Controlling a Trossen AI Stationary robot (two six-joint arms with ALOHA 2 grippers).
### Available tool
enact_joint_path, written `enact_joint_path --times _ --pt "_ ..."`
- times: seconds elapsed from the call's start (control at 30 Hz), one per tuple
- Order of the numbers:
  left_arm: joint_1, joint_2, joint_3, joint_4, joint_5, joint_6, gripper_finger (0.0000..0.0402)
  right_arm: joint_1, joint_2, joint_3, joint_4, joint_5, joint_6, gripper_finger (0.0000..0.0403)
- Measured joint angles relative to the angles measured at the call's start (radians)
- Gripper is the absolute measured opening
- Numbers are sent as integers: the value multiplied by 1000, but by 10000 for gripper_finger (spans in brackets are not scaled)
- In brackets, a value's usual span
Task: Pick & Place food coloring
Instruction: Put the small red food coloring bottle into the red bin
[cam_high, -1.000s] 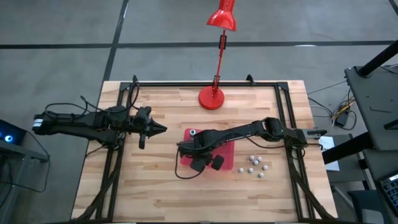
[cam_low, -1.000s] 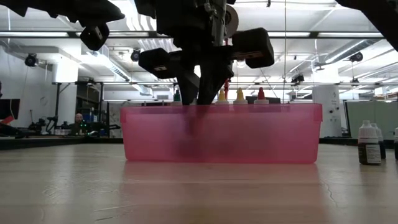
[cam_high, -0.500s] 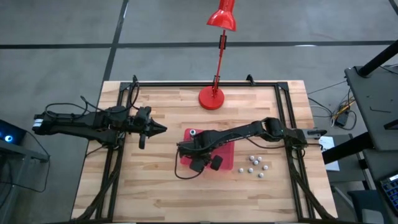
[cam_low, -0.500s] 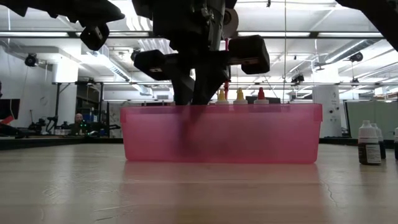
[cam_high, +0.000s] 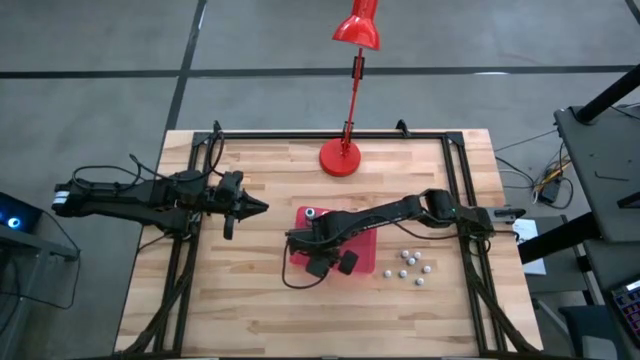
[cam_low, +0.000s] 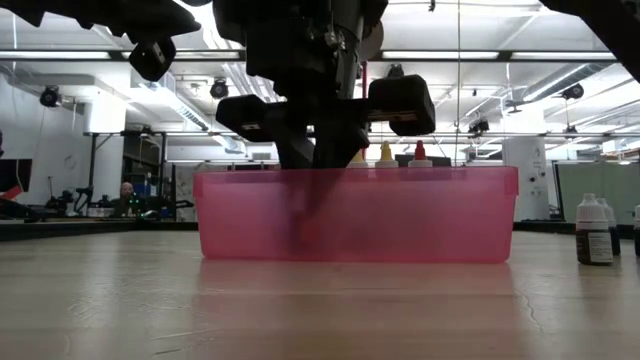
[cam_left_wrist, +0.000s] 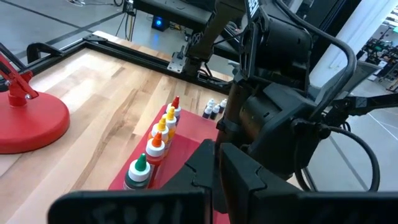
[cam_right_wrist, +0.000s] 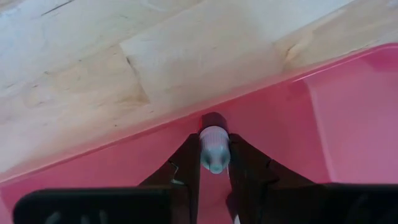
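Red tray (cam_high: 368, 255) sits mid-table on pale wood; right gripper (cam_right_wrist: 214, 163) reaches down inside it, fingers (cam_right_wrist: 186, 163) pinching a small pale food coloring bottle (cam_right_wrist: 214, 148) near the tray's wall. Five more bottles (cam_left_wrist: 157, 144) — green, orange, two yellow, red caps — stand in a row along the tray's far edge. Left gripper (cam_high: 258, 207) waits, pressed together, at table's left side — well apart from the tray.

I'm looking at a pale wooden table (cam_high: 250, 300) framed by black rails. On it stands a red desk lamp (cam_high: 340, 157) with its round base near the far edge, and a red tray (cam_high: 366, 250) sits flat around the middle. Just to the tray's right a small cluster of bottles (cam_high: 410, 265) stands straight on the wood.
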Motion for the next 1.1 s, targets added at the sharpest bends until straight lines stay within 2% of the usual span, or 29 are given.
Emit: enact_joint_path --times 0.5,0.87,1.1 --pt "0 0 0 0 0 0 0 -1 -1 -55 32 5 0 54" --pt "0 0 0 0 0 0 0 -1 -1 -22 53 11 1 86" --pt "0 0 0 0 0 0 0 0 0 -22 57 11 4 92"
